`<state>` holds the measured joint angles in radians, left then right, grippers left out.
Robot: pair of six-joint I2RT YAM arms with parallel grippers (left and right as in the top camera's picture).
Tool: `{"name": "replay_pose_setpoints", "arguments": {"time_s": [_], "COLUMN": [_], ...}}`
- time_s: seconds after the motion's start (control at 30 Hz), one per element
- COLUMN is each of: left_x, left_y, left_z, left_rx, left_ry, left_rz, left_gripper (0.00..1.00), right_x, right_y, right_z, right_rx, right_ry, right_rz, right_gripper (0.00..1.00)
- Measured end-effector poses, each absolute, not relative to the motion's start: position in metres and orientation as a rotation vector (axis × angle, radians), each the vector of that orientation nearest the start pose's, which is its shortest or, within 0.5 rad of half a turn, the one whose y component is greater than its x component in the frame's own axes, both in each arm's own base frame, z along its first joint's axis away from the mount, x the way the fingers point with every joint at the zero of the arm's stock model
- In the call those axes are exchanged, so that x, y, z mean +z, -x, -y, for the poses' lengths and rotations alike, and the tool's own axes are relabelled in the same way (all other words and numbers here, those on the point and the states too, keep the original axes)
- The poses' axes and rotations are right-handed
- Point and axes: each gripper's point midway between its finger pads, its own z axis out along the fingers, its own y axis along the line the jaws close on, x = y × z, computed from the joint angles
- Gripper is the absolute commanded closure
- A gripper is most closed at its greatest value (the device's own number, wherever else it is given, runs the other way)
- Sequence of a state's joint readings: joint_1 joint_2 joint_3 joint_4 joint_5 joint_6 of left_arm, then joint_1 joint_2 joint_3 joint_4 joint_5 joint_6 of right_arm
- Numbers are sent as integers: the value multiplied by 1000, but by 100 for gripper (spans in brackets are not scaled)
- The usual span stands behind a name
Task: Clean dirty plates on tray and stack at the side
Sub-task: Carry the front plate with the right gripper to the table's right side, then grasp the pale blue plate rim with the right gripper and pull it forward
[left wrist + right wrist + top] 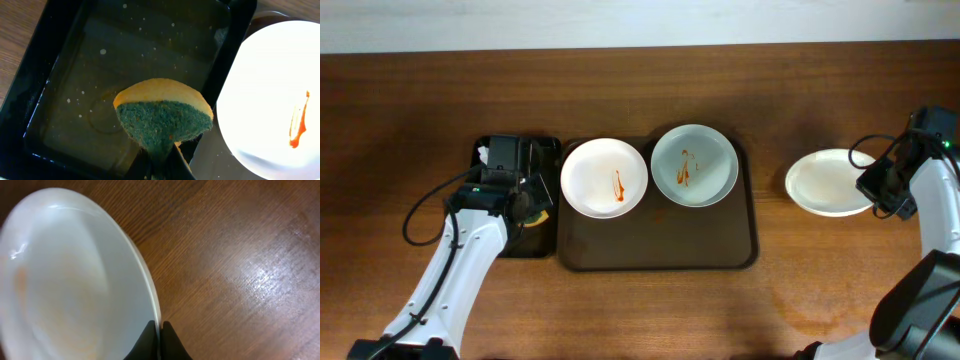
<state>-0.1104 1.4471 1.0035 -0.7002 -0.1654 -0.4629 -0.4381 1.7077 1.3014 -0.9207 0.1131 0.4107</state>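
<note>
1. Left gripper [161, 159]: dark fingers clamped on the sponge [162, 117], over the black tray just left of the tray.
2. Sponge: yellow foam backing, coarse green scouring face, squeezed into a domed curve; small orange flecks near the grip.
3. Right gripper [160, 332]: two dark fingers pinched narrow on the rim of the third plate [830, 182], well right of the tray.
4. Black tray [125, 45]: narrow rectangle, glossy, raised rim. Contents: a thin wet film, scattered pale specks, a faint ring mark. It touches the tray's left edge.
5. Tray [660, 240]: large, dark brown, matte, rounded corners, low rim. Contents: two plates side by side along its far half; the near half is bare.
6. Left plate [604, 177]: round, white, shallow, smooth; one short red-orange streak right of centre.
7. Right plate [694, 165]: same form, greyer in tone; thin red-orange streaks left of centre.
8. Third plate: round, white, glossy; no streaks, only a faint orange tinge inside. Held tilted above the table.
9. Table [640, 90]: brown wood, visible grain, slight sheen.
</note>
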Motion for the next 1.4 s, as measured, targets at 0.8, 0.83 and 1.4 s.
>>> {"name": "replay_pose_setpoints", "arguments": {"time_s": [0.8,0.83,1.4], "left_x": [101,101,101], "left_y": [-334,-334,-333], "left_z": [10,10,12], "left_rx": [44,44,29], "left_ry": [517,518,514], "left_rz": [-2651,-2651,-2657], "left_gripper": [100,100,100], "right_x": [91,86,7], "right_y": [-379,-376,-361], "right_z": [-118,-99,-77], "right_rx": [328,309,412], "right_ry": [-312,-383,-423], "right_rz": [-2833,-2866,-3109], "right_gripper": [57,58,96]}}
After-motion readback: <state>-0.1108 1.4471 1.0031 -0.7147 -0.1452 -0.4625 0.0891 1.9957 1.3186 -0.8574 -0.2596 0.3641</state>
